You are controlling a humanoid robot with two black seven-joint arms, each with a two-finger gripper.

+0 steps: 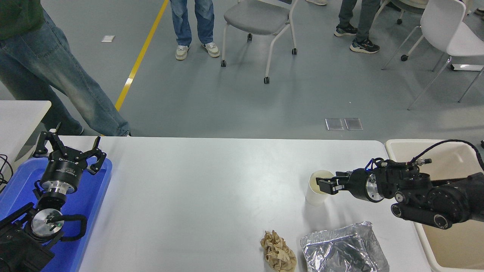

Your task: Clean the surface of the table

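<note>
Grasping comes first: right gripper (326, 184) reaches over the paper cup's (317, 189) rim, fingers slightly apart around its wall, unclamped. Desk (196, 189) spreads beneath. Next, clamp, lift, carry toward the beige tub (446, 241) behind it.

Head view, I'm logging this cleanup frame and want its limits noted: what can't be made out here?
- Right gripper: at the white paper cup's rim; contact and grip state cannot be told.
- Crumpled silver foil tray: near edge cut off by the picture's bottom.
- Crumpled brown paper ball: its bottom is clipped likewise.
- Beige plastic tub: partly hidden by the right arm; contents unseen.
- Left gripper: parked over the blue tray.
</note>
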